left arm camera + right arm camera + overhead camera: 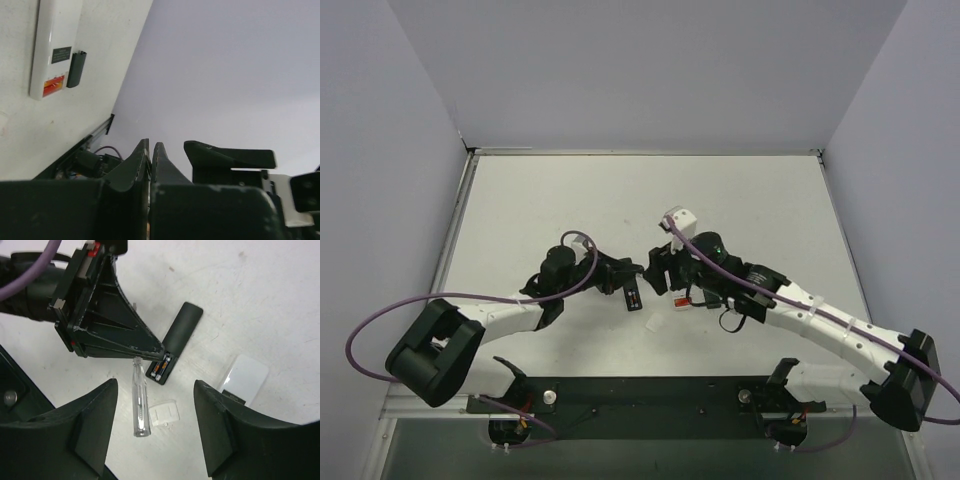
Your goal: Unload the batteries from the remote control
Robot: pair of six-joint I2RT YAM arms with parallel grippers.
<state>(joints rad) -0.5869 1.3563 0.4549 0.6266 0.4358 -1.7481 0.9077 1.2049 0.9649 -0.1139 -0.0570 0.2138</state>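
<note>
Batteries (161,367) lie lengthwise in the remote's (181,327) open end, mid-table toward the near edge; clenched left gripper (159,351) tips hover well above them, nearer than the released, empty right gripper (155,390) above.

Nothing readable is showing up anywhere. In the left wrist view, a white box (47,30) is carrying a small dark label (61,54) and red-and-orange batteries in an open compartment, but the print on both is coming through too small to read.

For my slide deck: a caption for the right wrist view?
Left gripper tip high above the open remote, batteries still seated.
</note>
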